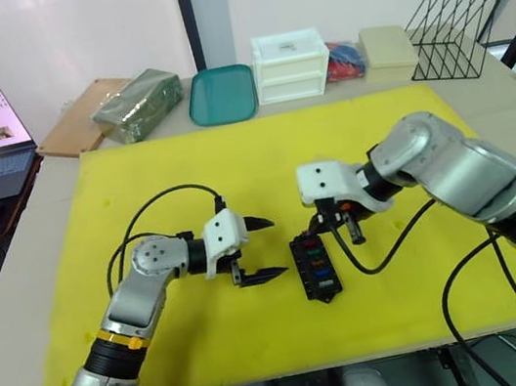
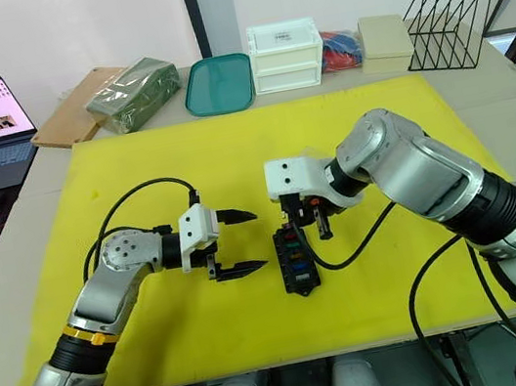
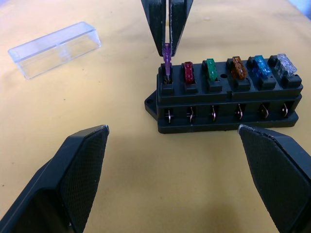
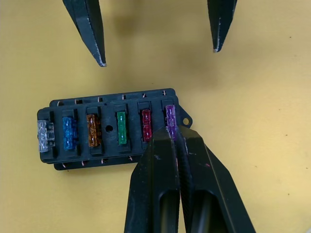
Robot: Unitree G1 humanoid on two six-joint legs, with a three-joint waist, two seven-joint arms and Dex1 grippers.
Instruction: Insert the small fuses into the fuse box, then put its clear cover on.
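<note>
Pinching the purple fuse (image 3: 167, 54) into the fuse box (image 3: 223, 99), right pincer (image 3: 167, 41); left pincer (image 1: 259, 248) wide.

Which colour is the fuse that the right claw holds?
Purple fuse; the left wrist view shows it best.

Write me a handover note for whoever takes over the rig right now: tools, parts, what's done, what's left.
Right tool: shut on the purple fuse, at the end slot of the fuse box; the fuse stands higher than its neighbours.
Left tool: open, empty, beside the box on the yellow mat.
Done: red, green, amber, blue and clear fuses sit in their slots.
Left: press the purple fuse home, release, then fit the clear cover, lying on the mat apart from the box.
</note>
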